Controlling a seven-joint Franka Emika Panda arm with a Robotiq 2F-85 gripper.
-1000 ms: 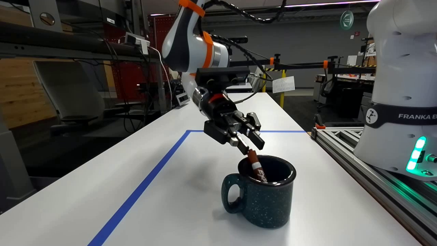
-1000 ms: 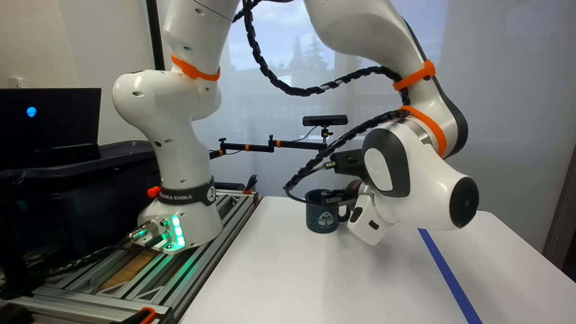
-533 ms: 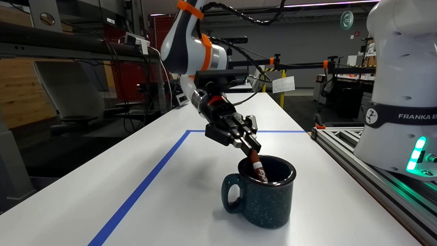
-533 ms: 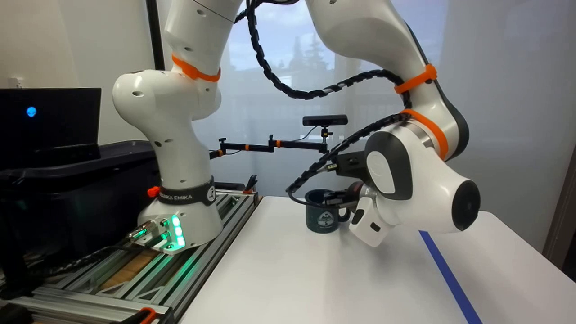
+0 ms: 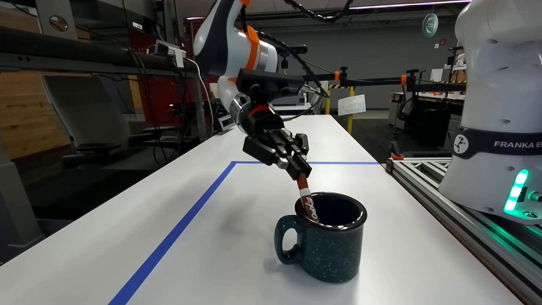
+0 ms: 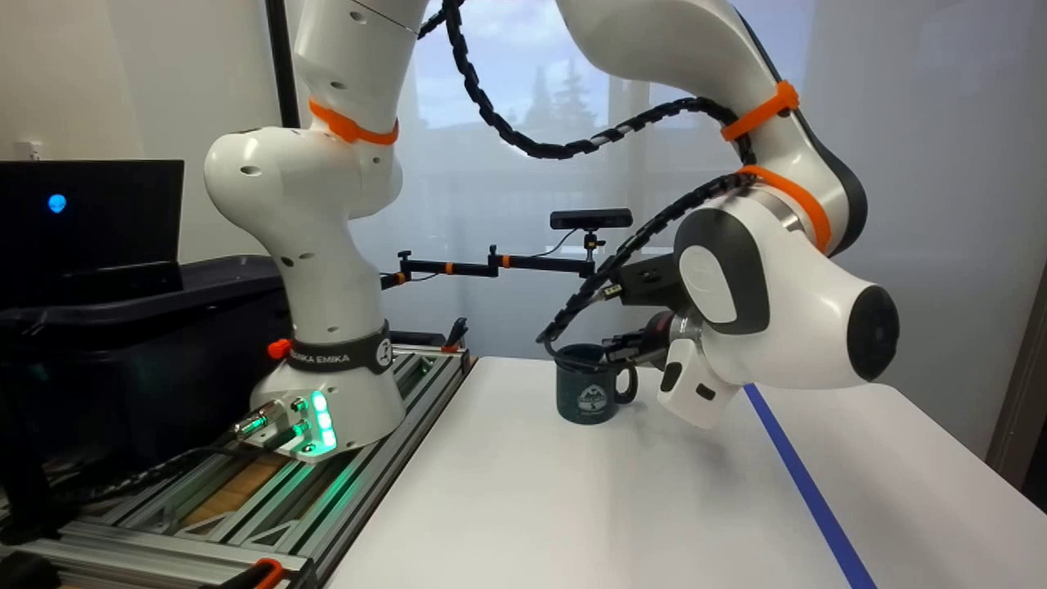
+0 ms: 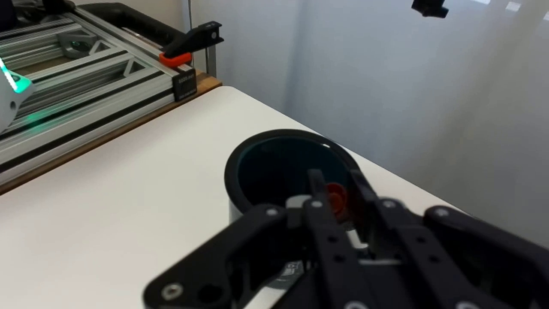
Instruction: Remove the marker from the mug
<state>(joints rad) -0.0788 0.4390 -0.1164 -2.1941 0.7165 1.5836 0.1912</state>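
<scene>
Currently the end effector (image 5: 299,171) is gripping the marker (image 5: 305,194): its two fingers (image 7: 324,227) pinch the reddish-brown cap from either side, and in the wrist view the cap's round red end shows between them. Below the fingertips a white band circles the marker, and under that white EXPO lettering runs down the barrel, whose lower part is inside the mug (image 5: 332,254), hidden behind the near rim. The marker leans, its top toward the mug's handle side; whether it touches the rim or inner wall I cannot tell. Dark, glossy and speckled, the mug stands upright on the white table (image 5: 254,271), the fingertips higher up and apart from it. Its loop handle (image 5: 280,239) juts sideways in both exterior views. In an exterior view a pale emblem (image 6: 592,398) shows on the mug's wall, and the arm (image 6: 806,319) reaches in from the handle side; from there the marker cannot be made out. Blue tape (image 5: 186,222) runs along the table, well apart from the mug. Beside the table lies an aluminium frame (image 7: 85,122), with a black clamp (image 7: 193,41) near its corner and the robot's base (image 6: 348,401) standing on it.
</scene>
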